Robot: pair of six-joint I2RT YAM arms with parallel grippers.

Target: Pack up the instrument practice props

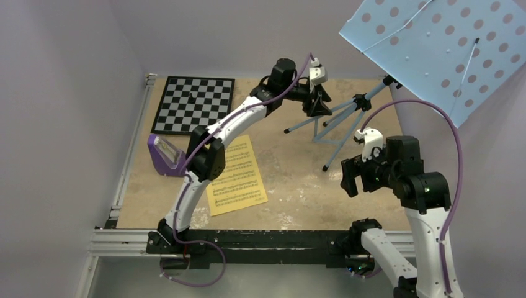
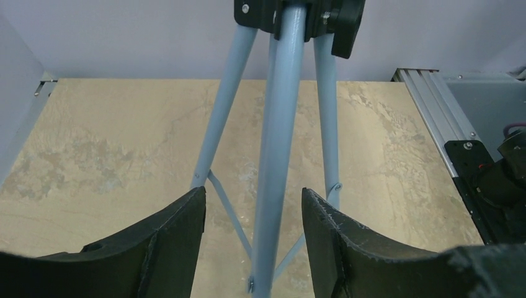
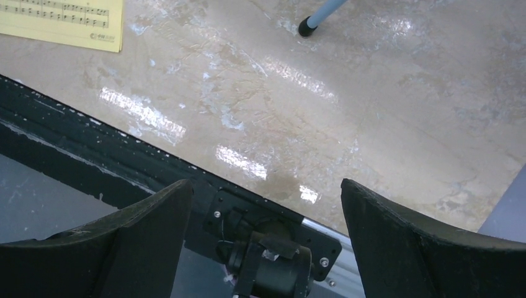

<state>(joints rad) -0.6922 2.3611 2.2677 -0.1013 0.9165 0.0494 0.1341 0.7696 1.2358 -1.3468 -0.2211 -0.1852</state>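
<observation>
The left gripper point(image 2: 253, 208), jaws open astride a leg of the light blue metal tripod music stand point(image 1: 434, 49) at the table's point(image 1: 291, 192) two o'clock, should close squarely on it; the right gripper point(image 3: 265, 198) hangs open at four o'clock.

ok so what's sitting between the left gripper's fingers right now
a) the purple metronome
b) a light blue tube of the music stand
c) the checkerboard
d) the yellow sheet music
b: in the left wrist view, a light blue tube of the music stand runs down through the left gripper, whose jaws stand open with a gap on each side of the tube.
</observation>
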